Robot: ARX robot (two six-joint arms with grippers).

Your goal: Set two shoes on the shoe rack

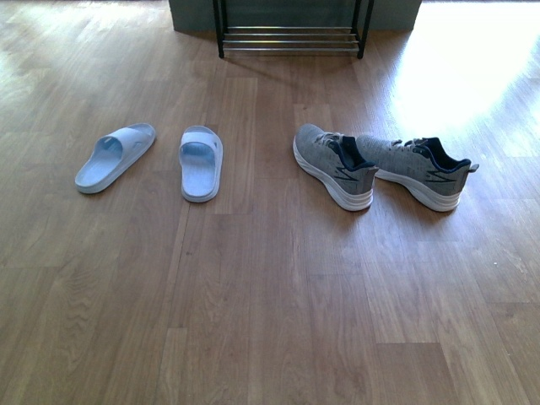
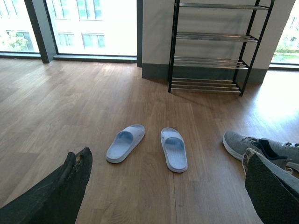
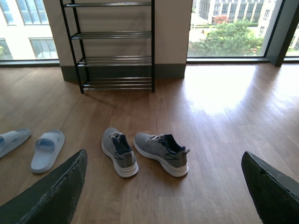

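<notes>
Now sneakers point(image 1: 333, 162): toes toward rack point(image 1: 291, 40) (angled leftward); left claw point(image 2: 164, 156), right claw point(image 3: 163, 156) spread.

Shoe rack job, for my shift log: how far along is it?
Done: nothing; the shoe rack shows only bare bars on its tiers. In hand: nothing; the left fingers and right fingers stand open and empty. Left: everything; both grey sneakers and both pale blue slides lie on the floor, so four shoes need picking up and racking.

Light: bright daylight from windows point(image 3: 233, 28) beyond right pincer point(image 3: 163, 155) | Glare: floor point(image 3: 219, 88) patch washed out ahead of it | Shadows: soft, under sneakers point(image 3: 156, 145) | Focus: pincer fingers point(image 3: 51, 196) blurred, scene sharp | Distortion: rack point(image 3: 112, 59) uprights lean slightly
</notes>
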